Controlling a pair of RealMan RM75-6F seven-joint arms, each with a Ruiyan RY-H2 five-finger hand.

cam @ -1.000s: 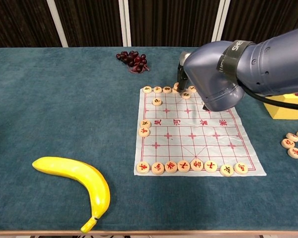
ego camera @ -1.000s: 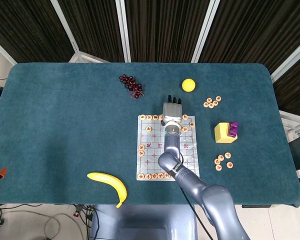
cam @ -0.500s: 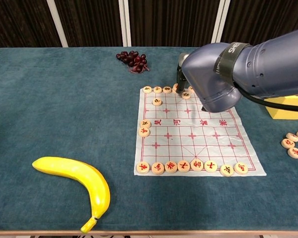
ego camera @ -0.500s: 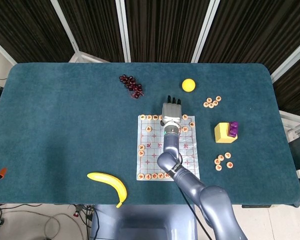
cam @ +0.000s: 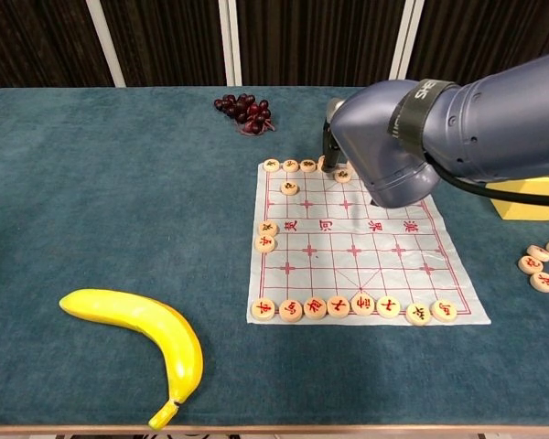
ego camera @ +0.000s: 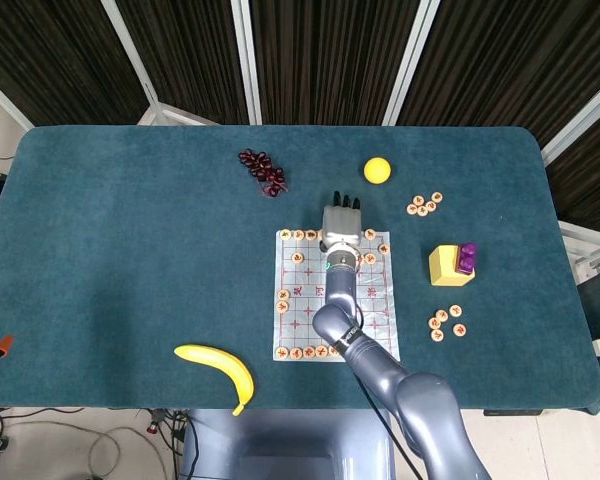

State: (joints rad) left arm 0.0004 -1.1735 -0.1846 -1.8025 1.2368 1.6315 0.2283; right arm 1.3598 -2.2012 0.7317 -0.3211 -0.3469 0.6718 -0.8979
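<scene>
Our right hand [ego camera: 342,222] reaches straight out over the far edge of the chess board [ego camera: 335,296], the forearm stretched along the board's middle and the wrist level. The fingers [ego camera: 345,202] point away from us past the back row of chess pieces [ego camera: 300,235], lying side by side and extended; whether they pinch a piece underneath we cannot tell, since the arm hides the palm in the chest view. The board lies flat on the counter [ego camera: 130,250], right of centre. Grapes [ego camera: 263,172] and a yellow ball [ego camera: 377,170] sit beyond the hand; a banana [cam: 142,329] lies near us.
</scene>
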